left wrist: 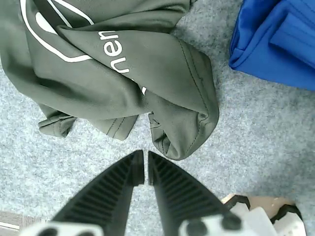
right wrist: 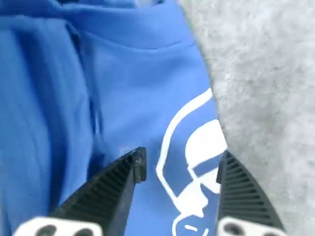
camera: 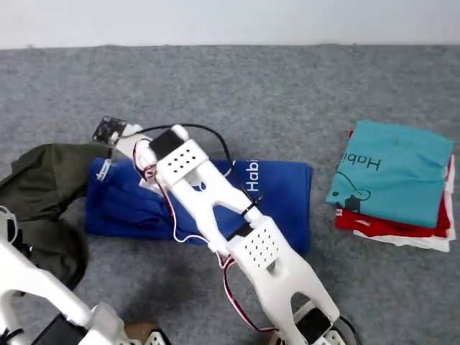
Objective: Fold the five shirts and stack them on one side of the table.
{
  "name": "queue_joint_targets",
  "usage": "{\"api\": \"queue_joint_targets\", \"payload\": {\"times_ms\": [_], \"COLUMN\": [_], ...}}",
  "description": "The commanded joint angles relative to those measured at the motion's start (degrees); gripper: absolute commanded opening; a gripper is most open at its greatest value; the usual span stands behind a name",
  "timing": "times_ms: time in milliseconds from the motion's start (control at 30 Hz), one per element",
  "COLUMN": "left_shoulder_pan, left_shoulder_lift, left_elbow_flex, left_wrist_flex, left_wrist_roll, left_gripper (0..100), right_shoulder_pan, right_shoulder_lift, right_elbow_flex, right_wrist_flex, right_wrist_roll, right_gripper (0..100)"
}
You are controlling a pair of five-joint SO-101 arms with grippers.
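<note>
Right gripper [right wrist: 179,164], open, hovers over the blue shirt [right wrist: 123,98], folded flat on the grey fuzzy surface [camera: 251,93], white lettering showing. Left gripper [left wrist: 145,162], closed and empty, hangs by the crumpled olive shirt [left wrist: 123,83]. Folded stack [camera: 392,183] lies well apart.

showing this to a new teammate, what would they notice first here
The right arm lies stretched across the blue shirt mid-table, the right gripper open over its print. At the table's right sits a neat stack of folded shirts, teal on top; at the left, a crumpled green shirt.
</note>
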State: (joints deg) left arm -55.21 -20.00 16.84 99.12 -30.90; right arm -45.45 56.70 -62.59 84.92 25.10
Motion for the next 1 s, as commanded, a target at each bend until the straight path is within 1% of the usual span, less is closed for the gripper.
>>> {"api": "queue_joint_targets", "payload": {"times_ms": [0,100,200,333,433,500,567,700,800,967], "left_shoulder_pan": [-0.26,-0.26,-0.18,-0.18,-0.18,-0.18,-0.26,-0.26,-0.26,-0.18], "left_shoulder_lift": [-2.29,-2.20,-2.02,-2.02,-2.29,-2.37,-2.37,-2.37,-2.37,-2.37], "left_elbow_flex": [-0.66,-0.66,-0.66,-0.66,-0.66,-0.66,-0.66,-0.57,-0.40,2.24], "left_wrist_flex": [1.32,1.32,1.32,1.32,1.32,1.32,1.32,1.32,1.32,1.23], "left_wrist_roll": [-0.26,-0.26,-0.18,-0.18,-0.18,-0.18,-0.18,-0.18,-0.18,-0.18], "left_gripper": [2,2,2,2,2,2,2,2,2,2], "right_shoulder_pan": [-1.63,-4.79,-8.66,-13.41,-14.99,-14.29,-11.74,-5.32,-1.45,-1.45], "right_shoulder_lift": [-4.00,-4.26,-3.82,-1.54,1.98,5.05,7.78,11.38,11.47,8.31], "right_elbow_flex": [-9.67,-15.12,-16.97,-16.88,-16.88,-17.14,-17.32,-17.32,-17.67,-22.86], "right_wrist_flex": [6.46,12.18,15.78,17.54,16.57,14.99,12.62,6.29,1.89,3.65], "right_wrist_roll": [-0.70,-0.44,-0.44,-0.62,-0.35,-0.26,0.09,4.40,4.66,4.57], "right_gripper": [18.1,8.6,0.6,1.7,1.7,1.7,1.7,1.8,2.0,2.1]}}
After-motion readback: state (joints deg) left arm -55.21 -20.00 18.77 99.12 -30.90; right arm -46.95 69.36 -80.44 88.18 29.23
